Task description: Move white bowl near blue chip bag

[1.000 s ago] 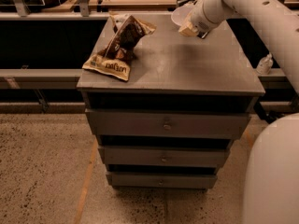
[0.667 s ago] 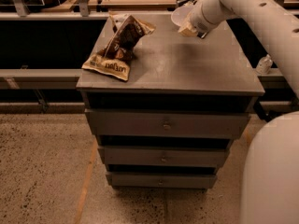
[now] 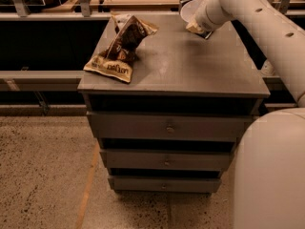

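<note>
The white bowl [image 3: 189,8] is at the back right of the grey cabinet top [image 3: 176,66], partly covered by my arm. My gripper [image 3: 194,27] is at the bowl's front edge, low over the top. Whether it holds the bowl cannot be told. The blue chip bag cannot be made out. Only a small dark sliver [image 3: 208,34] shows under my wrist, and I cannot tell what it is.
A larger brown and tan snack bag [image 3: 119,49] lies along the left side of the cabinet top. My white arm [image 3: 267,37] reaches in from the right, over the right edge. The cabinet has drawers [image 3: 169,128] below. A shelf rail runs behind it.
The end of my arm and the white bowl have shifted slightly towards the back right. The brown bag has not moved.
</note>
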Available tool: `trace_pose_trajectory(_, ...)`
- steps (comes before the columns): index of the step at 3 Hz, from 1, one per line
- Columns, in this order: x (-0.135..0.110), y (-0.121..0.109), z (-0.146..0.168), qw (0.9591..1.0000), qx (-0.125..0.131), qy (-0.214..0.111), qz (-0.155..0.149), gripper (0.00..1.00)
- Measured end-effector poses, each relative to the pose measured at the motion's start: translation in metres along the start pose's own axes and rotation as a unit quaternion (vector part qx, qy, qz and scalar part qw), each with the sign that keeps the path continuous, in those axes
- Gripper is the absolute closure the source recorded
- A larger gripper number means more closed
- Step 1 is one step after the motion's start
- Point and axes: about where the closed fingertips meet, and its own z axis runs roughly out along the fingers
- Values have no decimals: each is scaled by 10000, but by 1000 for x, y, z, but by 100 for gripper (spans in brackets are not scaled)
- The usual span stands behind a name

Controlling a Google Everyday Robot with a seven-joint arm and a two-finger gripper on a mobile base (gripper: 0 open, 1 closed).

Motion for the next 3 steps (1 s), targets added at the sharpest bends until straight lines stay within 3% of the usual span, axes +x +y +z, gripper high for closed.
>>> trace_pose_trajectory(2,25,-13,34,9990,41,-106,442,98)
trace_pose_trajectory(3,35,-15,42,9982,21,-133,586,75)
